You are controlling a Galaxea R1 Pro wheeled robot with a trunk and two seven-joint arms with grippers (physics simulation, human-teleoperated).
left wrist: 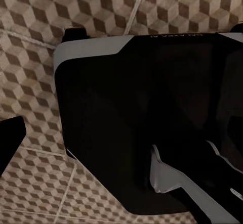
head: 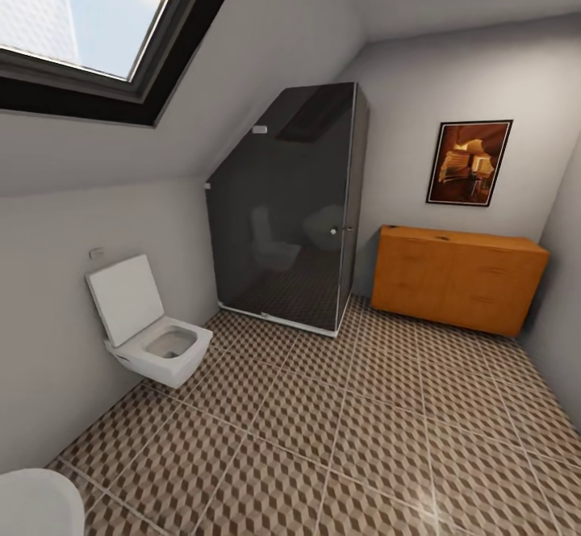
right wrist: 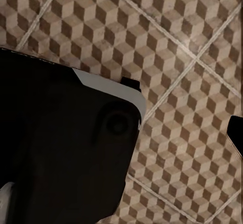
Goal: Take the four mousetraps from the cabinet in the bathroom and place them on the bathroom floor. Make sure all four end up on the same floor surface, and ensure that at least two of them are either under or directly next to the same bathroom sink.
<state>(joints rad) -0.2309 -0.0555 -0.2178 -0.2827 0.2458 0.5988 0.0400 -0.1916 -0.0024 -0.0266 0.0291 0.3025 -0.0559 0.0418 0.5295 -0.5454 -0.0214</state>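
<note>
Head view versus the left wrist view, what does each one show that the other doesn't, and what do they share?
Head view alone: the orange-brown cabinet against the far wall, a white toilet, a dark glass shower enclosure, a framed picture and a skylight. Left wrist view alone: the robot's dark base with its pale edge, seen from above. Both show the bathroom floor with its cube-pattern tiles. Small dark shapes, likely mousetraps, are visible on the cabinet in the head view only.

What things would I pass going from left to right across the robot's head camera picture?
Toilet → dark glass shower stall → orange-brown cabinet. The framed picture hangs on the wall above the cabinet, so it has no place of its own in the line.
</note>
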